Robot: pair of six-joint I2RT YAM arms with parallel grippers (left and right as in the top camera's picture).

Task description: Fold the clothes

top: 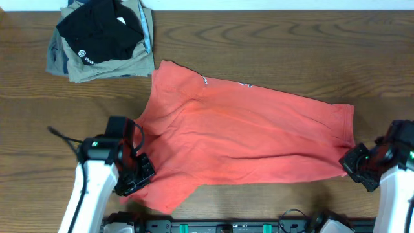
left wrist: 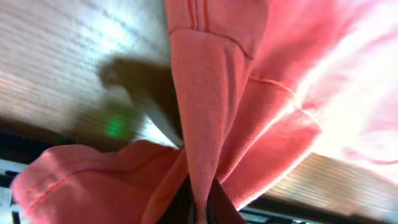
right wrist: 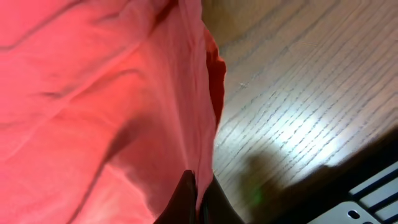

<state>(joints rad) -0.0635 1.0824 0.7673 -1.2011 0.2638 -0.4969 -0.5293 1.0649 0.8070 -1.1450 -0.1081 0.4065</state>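
The red-orange T-shirt (top: pixel 246 129) lies spread across the middle of the wooden table, with a bit of white lettering showing at its far edge. My left gripper (top: pixel 134 169) is shut on a fold of the shirt's left side (left wrist: pixel 202 124), the cloth pinched between its fingers (left wrist: pixel 200 208). My right gripper (top: pixel 354 162) is shut on the shirt's right edge near the front corner; in the right wrist view the cloth (right wrist: pixel 112 112) runs between the fingers (right wrist: pixel 198 199). Both hold the cloth slightly lifted.
A pile of folded garments sits at the back left: a black one with a small white logo (top: pixel 100 32) on a khaki-grey one (top: pixel 103 65). The table's front edge with a black rail (top: pixel 226 226) lies just below the shirt.
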